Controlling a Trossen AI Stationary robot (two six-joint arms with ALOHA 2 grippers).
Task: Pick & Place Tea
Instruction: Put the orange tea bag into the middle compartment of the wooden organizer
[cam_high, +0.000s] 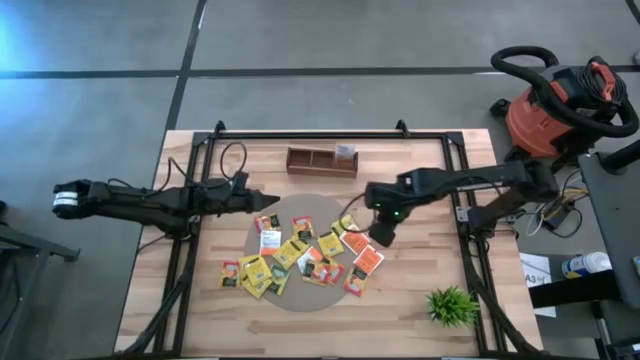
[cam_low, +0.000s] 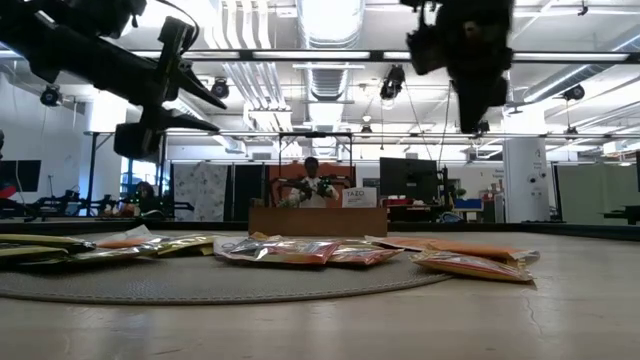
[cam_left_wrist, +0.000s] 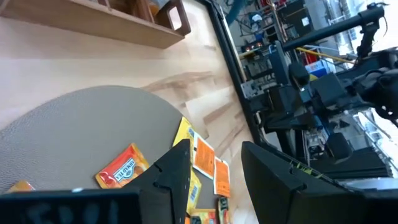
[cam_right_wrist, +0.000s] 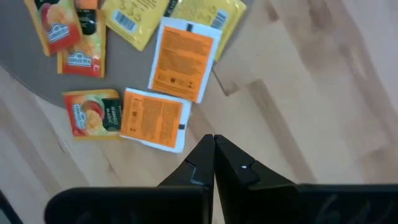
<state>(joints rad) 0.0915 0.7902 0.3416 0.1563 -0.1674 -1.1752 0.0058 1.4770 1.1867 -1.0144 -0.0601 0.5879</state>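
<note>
Many tea packets (cam_high: 300, 255) strewn on grey mat (cam_high: 300, 300), wooden table (cam_high: 400, 320).

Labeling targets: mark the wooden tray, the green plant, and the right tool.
wooden tray (cam_high: 312, 161), high view, on its middle divider.
green plant (cam_high: 452, 305), high view, centre of the leaves.
right tool (cam_right_wrist: 214, 142), right wrist view, where its shut fingertips meet.

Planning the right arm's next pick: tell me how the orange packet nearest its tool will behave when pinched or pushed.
The orange packet lies flat, half on the grey mat, so it probably offers little edge to pinch. It looks thin and foil-like, likely light and floppy. Pushed, it would probably slide across the wooden table rather than tip.
</note>
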